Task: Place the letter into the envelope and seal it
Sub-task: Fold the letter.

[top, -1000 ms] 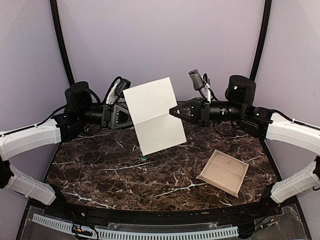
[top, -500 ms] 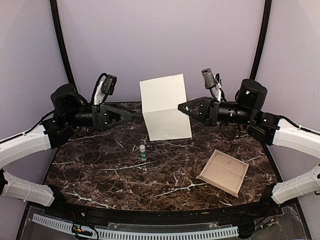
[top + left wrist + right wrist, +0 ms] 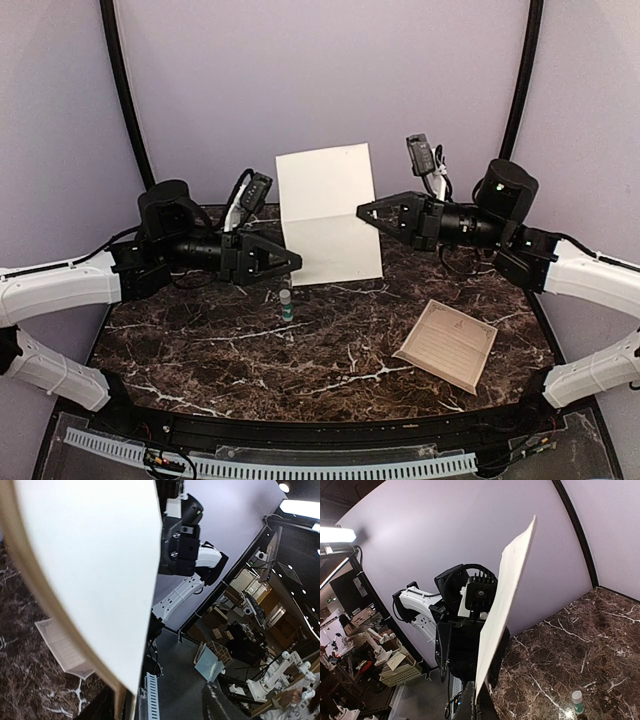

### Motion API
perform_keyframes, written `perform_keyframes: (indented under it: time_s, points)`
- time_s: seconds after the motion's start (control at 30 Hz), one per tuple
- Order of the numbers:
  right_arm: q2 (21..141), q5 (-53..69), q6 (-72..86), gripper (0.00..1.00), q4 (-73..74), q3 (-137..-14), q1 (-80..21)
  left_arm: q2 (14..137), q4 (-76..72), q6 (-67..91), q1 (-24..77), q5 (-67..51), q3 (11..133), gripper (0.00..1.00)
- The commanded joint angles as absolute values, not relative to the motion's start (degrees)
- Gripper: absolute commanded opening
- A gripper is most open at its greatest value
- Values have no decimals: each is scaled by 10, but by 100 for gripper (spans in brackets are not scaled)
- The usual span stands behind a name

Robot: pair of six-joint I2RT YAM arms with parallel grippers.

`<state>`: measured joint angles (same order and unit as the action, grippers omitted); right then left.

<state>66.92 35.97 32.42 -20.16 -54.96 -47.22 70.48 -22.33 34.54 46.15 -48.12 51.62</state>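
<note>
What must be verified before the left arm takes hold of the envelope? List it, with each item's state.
1. Right gripper shut on the envelope's right edge: ok.
2. Envelope held upright, its broad face toward the top camera: ok.
3. Left gripper at the envelope's lower left corner, jaws apart in the left wrist view: ok.
4. Envelope mouth open to take the letter: cannot tell.
5. Letter lying free on the table, front right: ok.
6. Small tube standing upright on the table well below the left gripper, out of its way: ok.
</note>
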Motion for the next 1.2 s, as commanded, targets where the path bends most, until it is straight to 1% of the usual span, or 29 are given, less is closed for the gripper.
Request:
perform_keyframes:
  time_s: [0.0,0.07,0.13,0.37,0.5,0.63,0.7,0.87,0.93,1.03,1.17]
  points:
    - [668,349,343,0,-243,-543,-475,701,-246,327,463,-488,539,46]
    - [672,342,345,0,-236,-546,-475,701,-263,337,463,-492,532,39]
    - [677,342,351,0,-245,-545,-474,701,-279,346,463,-494,526,34]
    - [694,359,375,0,-279,-539,-475,696,-301,353,463,-477,516,27]
    - [697,356,378,0,-285,-534,-475,696,-311,355,463,-464,513,18]
    - [692,349,375,0,-273,-532,-475,700,-305,351,463,-450,517,2]
    - [685,340,370,1,-262,-532,-475,702,-285,339,463,-440,524,0]
    - [672,323,353,26,-233,-532,-475,708,-213,311,463,-419,541,0]
    - [673,324,347,33,-222,-537,-475,712,-203,302,463,-434,543,0]
    - [679,328,337,39,-203,-551,-475,720,-179,281,463,-469,553,0]
    - [686,325,322,41,-178,-573,-472,727,-116,226,463,-518,577,0]
